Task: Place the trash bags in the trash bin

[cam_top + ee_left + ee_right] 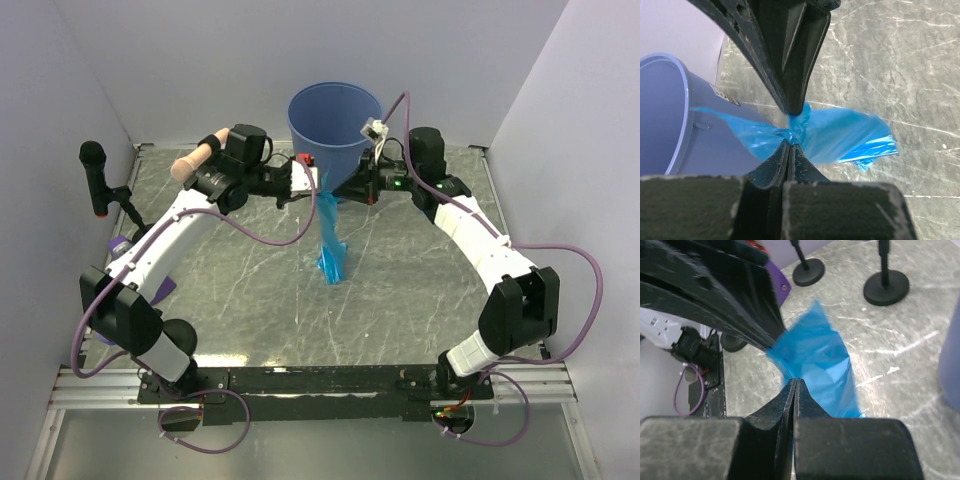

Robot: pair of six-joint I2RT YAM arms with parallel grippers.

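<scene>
Jaws of your left gripper [317,186] and right gripper [340,196] pinch the glossy translucent-blue trash bag [330,245], hanging lengthwise downward.

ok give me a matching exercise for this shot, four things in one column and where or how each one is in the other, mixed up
Things:
1. trash bag
2. trash bin
3. left gripper
4. black stand

Places or states:
A. open top up, at the far edge of the table
B. shut on the bag
C. at the table's left edge
D. hanging down in front of the bin

Pairs: 1-D, 2-A, 3-B, 4-C
</scene>
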